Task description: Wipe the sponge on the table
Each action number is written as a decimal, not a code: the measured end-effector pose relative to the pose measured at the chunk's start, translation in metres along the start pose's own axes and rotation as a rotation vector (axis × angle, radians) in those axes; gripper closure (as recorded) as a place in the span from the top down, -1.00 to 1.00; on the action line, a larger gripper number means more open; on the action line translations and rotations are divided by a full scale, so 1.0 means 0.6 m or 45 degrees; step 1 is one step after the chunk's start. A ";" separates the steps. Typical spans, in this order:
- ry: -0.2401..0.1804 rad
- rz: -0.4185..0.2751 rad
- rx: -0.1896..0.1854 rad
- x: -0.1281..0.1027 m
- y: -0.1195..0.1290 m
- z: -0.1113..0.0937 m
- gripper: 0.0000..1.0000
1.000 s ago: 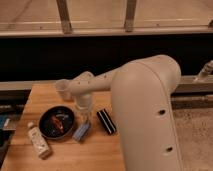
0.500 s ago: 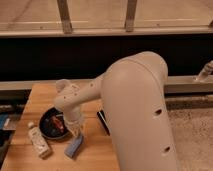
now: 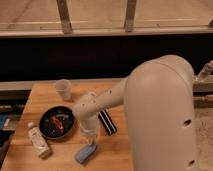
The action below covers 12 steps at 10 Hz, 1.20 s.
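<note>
Near the front edge of the bench (image 3: 42, 100), the hand (image 3: 89, 136) points straight down, its fingers together and clamped on the far end of the sponge (image 3: 86, 153), which lies pressed on the wood. Half a second ago the sponge sat further left, below the pan (image 3: 57, 123); now it has slid right, toward the striped block (image 3: 107, 122), and the hand has come with it. Pan, bottle (image 3: 39, 142), cup (image 3: 63, 89) and block have kept their places. The bottle lies left of the sponge, apart from it.
</note>
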 end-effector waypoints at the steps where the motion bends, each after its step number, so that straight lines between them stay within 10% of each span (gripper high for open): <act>1: -0.001 0.028 -0.001 0.003 -0.019 -0.002 -1.00; 5: -0.054 0.066 0.018 -0.065 -0.105 -0.052 -1.00; 12: -0.125 -0.105 0.049 -0.199 -0.046 -0.094 -0.99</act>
